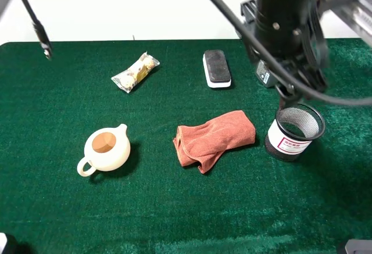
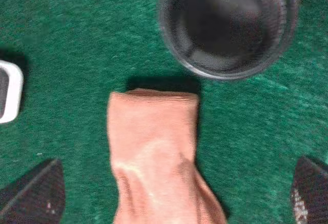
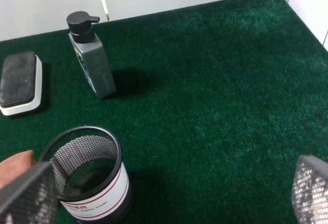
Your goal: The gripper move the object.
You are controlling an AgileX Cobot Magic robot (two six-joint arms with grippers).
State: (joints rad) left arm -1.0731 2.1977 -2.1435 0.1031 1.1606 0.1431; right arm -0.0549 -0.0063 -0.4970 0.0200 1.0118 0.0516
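Observation:
The black wire-mesh pen cup [image 1: 293, 132] stands upright and empty on the green cloth at the right, its white label with red print facing the front. A large grey-and-black arm [image 1: 285, 27] hangs high just behind it. The left wrist view looks straight down into the cup [image 2: 228, 26]. My left gripper [image 2: 171, 196] is open and high above the table, with its fingertips [image 2: 33, 196] wide apart and the cup ahead of them. My right gripper [image 3: 169, 193] is open and empty.
An orange cloth [image 1: 214, 138] lies just left of the cup. A cream teapot [image 1: 107, 149] stands at the left. A snack packet [image 1: 135, 72] and a board eraser [image 1: 217, 68] lie at the back. A grey pump bottle [image 3: 92, 60] stands behind the cup.

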